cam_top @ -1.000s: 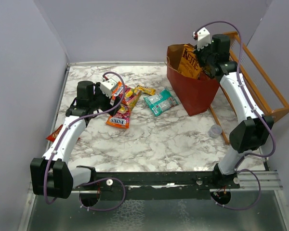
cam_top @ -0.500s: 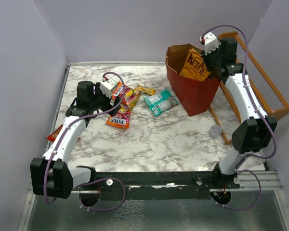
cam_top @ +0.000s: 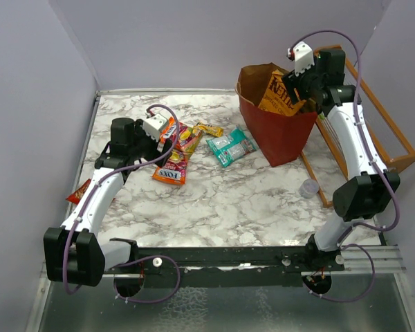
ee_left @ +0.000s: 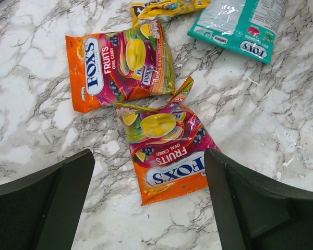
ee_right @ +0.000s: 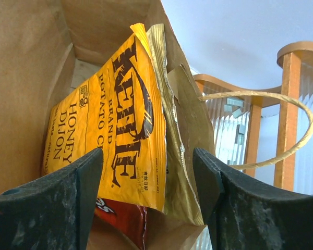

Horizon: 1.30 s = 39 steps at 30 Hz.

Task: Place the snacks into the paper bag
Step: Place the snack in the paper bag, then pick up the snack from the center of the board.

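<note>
Dark red foil marks the packet [cam_top: 79, 191] farthest left of the paper bag [cam_top: 280, 135], at the rim of the marble surface [cam_top: 221, 200] and partly hidden by the left arm. Closer to the bag, though well left of it, the left gripper [ee_left: 148, 156] hangs wide open and empty. The lower Fox's pouch [ee_left: 167, 156] lies between its jaws, top corner touching the upper Fox's pouch [ee_left: 120, 65]. I would drop straight down and pinch only the lower one, so the neighbour is not dragged along. A yellow bar [ee_left: 167, 8] and a teal pouch [ee_left: 245, 21] lie nearer the bag, the teal one just beside its left wall.

At the bag's mouth the right gripper [ee_right: 147, 156] has its jaws apart on either side of the chip bag [ee_right: 115, 130], gripping nothing. The chip bag leans tilted inside the bag with its top above the rim. The release looks good to me, and the careful part is withdrawing: rise straight up, clear of the twine handle [ee_right: 281, 104] looping just right of the jaws.

The wooden rack [cam_top: 373, 117] crowds the bag's right and far sides, and a clear cup [cam_top: 308, 188] stands in front of it. Open marble lies left of and in front of the bag, and the left part of its mouth looks free for more.
</note>
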{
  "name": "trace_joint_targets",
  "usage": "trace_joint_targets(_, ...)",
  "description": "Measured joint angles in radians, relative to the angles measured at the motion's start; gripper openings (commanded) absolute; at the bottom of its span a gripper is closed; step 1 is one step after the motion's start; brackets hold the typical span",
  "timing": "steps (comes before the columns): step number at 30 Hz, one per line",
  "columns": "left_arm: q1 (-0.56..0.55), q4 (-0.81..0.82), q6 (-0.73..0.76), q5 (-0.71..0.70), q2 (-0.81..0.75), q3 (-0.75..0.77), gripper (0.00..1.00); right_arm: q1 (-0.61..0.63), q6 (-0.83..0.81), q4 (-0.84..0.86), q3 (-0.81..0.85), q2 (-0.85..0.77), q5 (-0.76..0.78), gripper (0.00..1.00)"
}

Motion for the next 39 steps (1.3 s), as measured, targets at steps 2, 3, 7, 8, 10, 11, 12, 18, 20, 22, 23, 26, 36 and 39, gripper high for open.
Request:
trace_joint_targets(2, 0.0, 0.002, -0.001, -0.011, 0.0, 0.0, 0.89, 0.0, 0.0, -0.014, 0.014, -0.004, -0.01, 0.77)
trace_joint_targets(3, 0.0, 0.004, -0.001, -0.018, 0.0, 0.0, 0.89, 0.0, 0.0, -0.026, 0.019, -0.008, -0.016, 0.8)
trace_joint_targets(7, 0.0, 0.004, -0.002, -0.045, 0.003, 0.0, 0.89, 0.0, 0.002, -0.077, 0.051, -0.014, -0.059, 0.86)
trace_joint_targets(8, 0.0, 0.003, -0.003, -0.052, 0.005, 0.0, 0.89, 0.0, 0.004, -0.095, 0.062, -0.019, -0.077, 0.86)
trace_joint_targets(10, 0.0, 0.003, -0.009, -0.069, 0.011, 0.0, 0.89, 0.0, 0.008, -0.119, 0.076, -0.033, -0.113, 0.86)
trace_joint_targets(11, 0.0, 0.003, -0.014, -0.076, 0.016, 0.0, 0.89, 0.0, 0.011, -0.129, 0.081, -0.041, -0.131, 0.86)
trace_joint_targets(12, 0.002, 0.002, -0.019, -0.082, 0.022, 0.002, 0.89, 0.0, 0.014, -0.142, 0.084, -0.057, -0.161, 0.86)
trace_joint_targets(18, 0.034, -0.016, -0.053, -0.095, 0.066, 0.031, 0.89, 0.009, 0.03, -0.196, 0.087, -0.138, -0.326, 0.85)
trace_joint_targets(20, 0.052, -0.024, -0.063, -0.097, 0.076, 0.044, 0.89, 0.019, 0.031, -0.211, 0.085, -0.158, -0.373, 0.84)
trace_joint_targets(22, 0.072, -0.033, -0.07, -0.101, 0.081, 0.057, 0.89, 0.039, 0.031, -0.216, 0.074, -0.175, -0.411, 0.84)
trace_joint_targets(23, 0.082, -0.038, -0.073, -0.104, 0.085, 0.065, 0.89, 0.055, 0.03, -0.218, 0.062, -0.184, -0.431, 0.84)
trace_joint_targets(26, 0.107, -0.05, -0.083, -0.113, 0.098, 0.085, 0.88, 0.106, 0.023, -0.23, 0.013, -0.208, -0.463, 0.83)
trace_joint_targets(36, 0.148, -0.093, -0.129, -0.084, 0.244, 0.193, 0.86, 0.226, 0.003, -0.233, -0.23, -0.285, -0.569, 0.81)
trace_joint_targets(39, 0.153, -0.101, -0.144, -0.058, 0.302, 0.236, 0.85, 0.228, 0.002, -0.225, -0.274, -0.309, -0.601, 0.81)
